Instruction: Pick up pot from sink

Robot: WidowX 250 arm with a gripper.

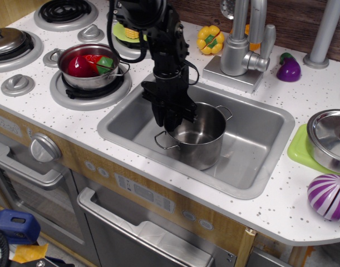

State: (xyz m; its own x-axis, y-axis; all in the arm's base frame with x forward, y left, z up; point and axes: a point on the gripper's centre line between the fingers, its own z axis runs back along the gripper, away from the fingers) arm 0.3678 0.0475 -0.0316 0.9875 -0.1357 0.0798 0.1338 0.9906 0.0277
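Note:
An empty steel pot with two side handles stands in the middle of the sink. My black gripper reaches straight down at the pot's left rim. Its fingers are drawn together over the rim wall, one inside the pot and one outside. The pot still rests on the sink floor, perhaps tilted slightly. The arm hides part of the far left rim.
A second pot with toy vegetables sits on the burner to the left. The faucet stands behind the sink, with a yellow pepper and an eggplant nearby. A steel lid and a purple onion lie at the right.

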